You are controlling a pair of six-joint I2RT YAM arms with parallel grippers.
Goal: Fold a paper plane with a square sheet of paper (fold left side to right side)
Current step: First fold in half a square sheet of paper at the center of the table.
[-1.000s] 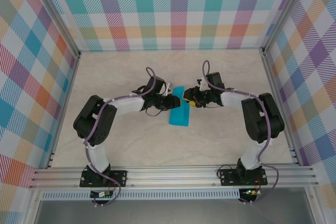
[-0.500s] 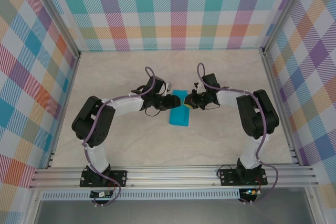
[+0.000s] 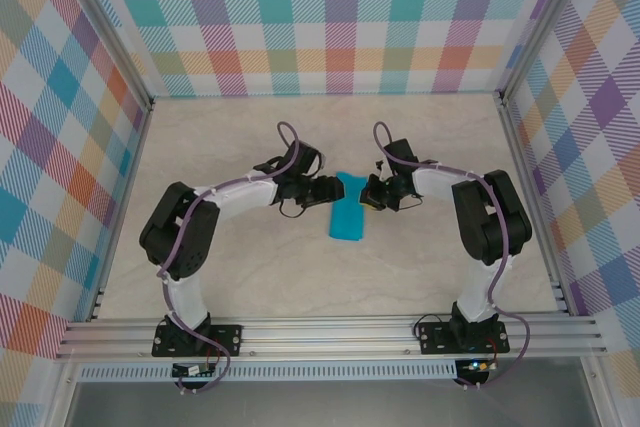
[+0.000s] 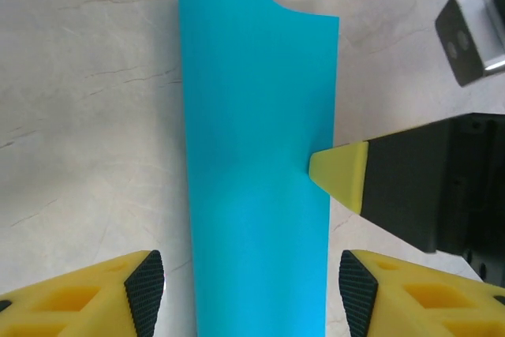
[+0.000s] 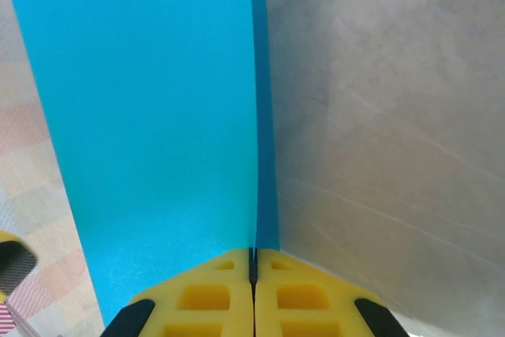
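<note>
The square sheet of paper [image 3: 348, 209] lies on the table as a narrow teal-blue folded strip between my two grippers. In the left wrist view the paper [image 4: 256, 195] runs up the middle, its far end slightly curled. My left gripper [image 4: 251, 293] stands open astride it, with a gap on each side of the strip. My right gripper [image 5: 254, 262] is shut on the paper's [image 5: 150, 132] long edge, and its yellow tip [image 4: 339, 175] shows at the strip's right side. From above, the left gripper [image 3: 325, 190] and right gripper [image 3: 368, 193] face each other across the strip's far end.
The pale marbled tabletop [image 3: 240, 267] is ringed by plaid walls and an aluminium rail [image 3: 330, 332] at the near edge. Both arms reach inward over the table's middle. Bare surface lies to the left, right and front of the paper.
My left gripper has opened and let go of the strip. My right gripper has moved in and shut on the paper's right edge. The strip has shifted a little to the right.
</note>
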